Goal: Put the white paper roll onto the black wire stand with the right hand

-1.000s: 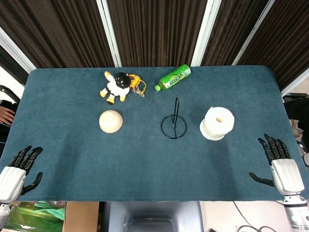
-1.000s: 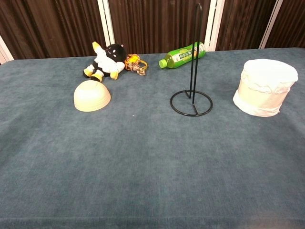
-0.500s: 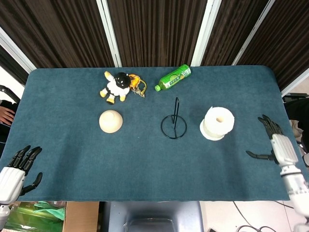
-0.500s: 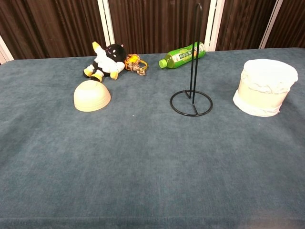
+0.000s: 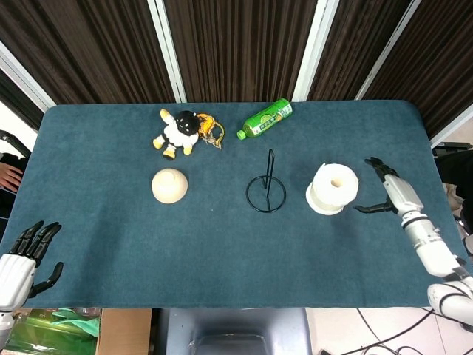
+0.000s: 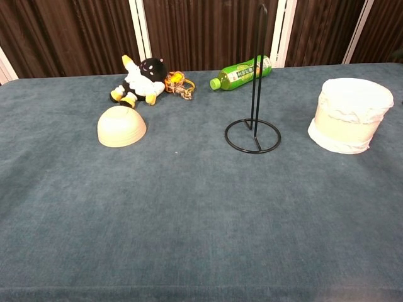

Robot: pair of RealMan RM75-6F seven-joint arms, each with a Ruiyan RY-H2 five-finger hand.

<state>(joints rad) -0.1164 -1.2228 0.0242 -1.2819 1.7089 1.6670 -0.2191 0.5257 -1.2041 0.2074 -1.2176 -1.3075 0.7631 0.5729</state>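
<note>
Right now: white paper roll (image 5: 333, 188) upright on worktop (image 5: 111, 222), right of black wire stand (image 5: 267, 189), untouched. Right hand (image 5: 389, 192) just beside roll, fingers apart, holding nothing. Left hand (image 5: 22, 265) at near-left edge, fingers apart. Likely light, soft, crushable; best gripped around the sides, gently.
</note>
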